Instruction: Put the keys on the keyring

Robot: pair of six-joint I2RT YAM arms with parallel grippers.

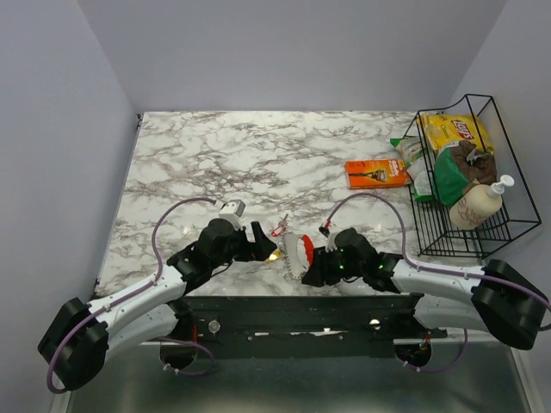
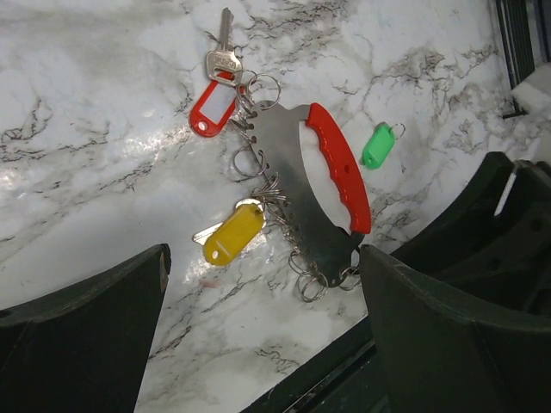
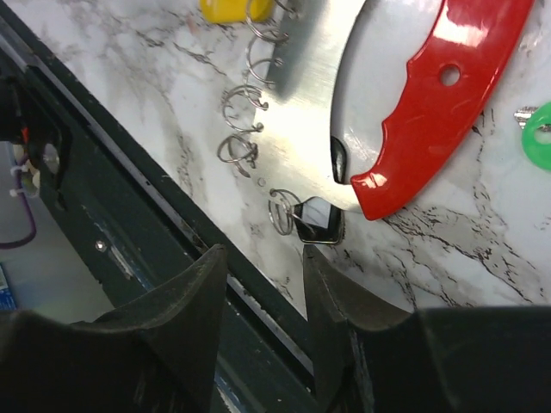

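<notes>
A steel plate with a red handle [image 2: 340, 176] lies near the table's front edge, with several small split rings along its rim. A red-tagged key [image 2: 213, 103] and a yellow-tagged key [image 2: 232, 234] hang on those rings. A green-tagged key [image 2: 377, 144] lies loose beside the handle. My left gripper [image 2: 263, 344] stands wide open just short of the plate, holding nothing. My right gripper [image 3: 264, 256] is open over the table edge. Its fingertips sit just below the end keyring [image 3: 282, 209] and nothing is between them. From above, the two grippers [image 1: 258, 245] [image 1: 314, 258] flank the plate [image 1: 297, 252].
An orange flat packet [image 1: 377, 172] lies at the back right. A black wire basket [image 1: 516, 225] holding a chips bag and a pump bottle stands at the right edge. The dark frame of the table's front edge [image 3: 129, 215] runs right under the right fingers.
</notes>
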